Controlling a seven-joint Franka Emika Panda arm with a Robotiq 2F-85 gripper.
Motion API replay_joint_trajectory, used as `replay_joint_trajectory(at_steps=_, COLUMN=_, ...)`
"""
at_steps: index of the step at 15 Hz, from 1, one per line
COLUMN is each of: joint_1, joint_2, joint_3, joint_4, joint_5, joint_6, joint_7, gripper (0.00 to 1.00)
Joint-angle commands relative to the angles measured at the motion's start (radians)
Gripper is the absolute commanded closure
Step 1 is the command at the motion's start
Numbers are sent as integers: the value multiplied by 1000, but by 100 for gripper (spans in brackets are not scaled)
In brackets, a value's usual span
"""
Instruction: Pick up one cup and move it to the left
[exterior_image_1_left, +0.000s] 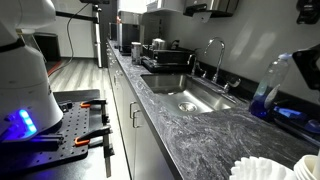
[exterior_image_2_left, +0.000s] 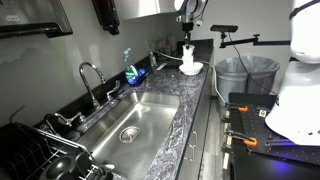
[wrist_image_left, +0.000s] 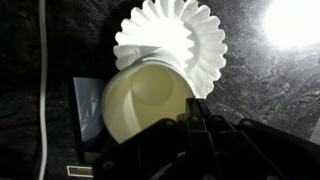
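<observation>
An off-white paper cup (wrist_image_left: 145, 100) shows from above in the wrist view, its mouth open towards me. It is partly over a stack of white ruffled paper filters (wrist_image_left: 175, 40). My gripper (wrist_image_left: 196, 108) has its fingers closed together on the cup's right rim. In an exterior view the cup (exterior_image_2_left: 187, 58) is at the filters (exterior_image_2_left: 190, 70) at the far end of the counter, with my arm (exterior_image_2_left: 188, 15) coming down over it. In an exterior view the cup (exterior_image_1_left: 308, 165) and the filters (exterior_image_1_left: 258, 170) are at the bottom right. I cannot tell whether the cup is lifted.
A steel sink (exterior_image_2_left: 130, 125) with a faucet (exterior_image_2_left: 90, 80) is set in the dark stone counter. A blue soap bottle (exterior_image_2_left: 131, 72) stands behind it. A dish rack (exterior_image_2_left: 40, 150) is at the near end. A dark flat object (wrist_image_left: 85, 105) and a white cable (wrist_image_left: 42, 80) lie beside the cup.
</observation>
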Motion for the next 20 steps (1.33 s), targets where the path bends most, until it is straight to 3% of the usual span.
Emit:
replay_joint_trajectory(at_steps=1, joint_1=14, joint_2=-29, joint_3=-8, joint_4=-2, joint_5=-20, joint_6=22, joint_7=10, gripper=99)
replay_joint_trajectory(at_steps=13, joint_1=35, joint_2=-149, joint_3=-7, joint_4=-58, joint_5=-12, joint_6=68, joint_7=-13, gripper=99)
replay_joint_trajectory(at_steps=20, joint_1=100, joint_2=-311, joint_3=-9, joint_4=-204, joint_5=-35, joint_6=66, joint_7=-13, gripper=99)
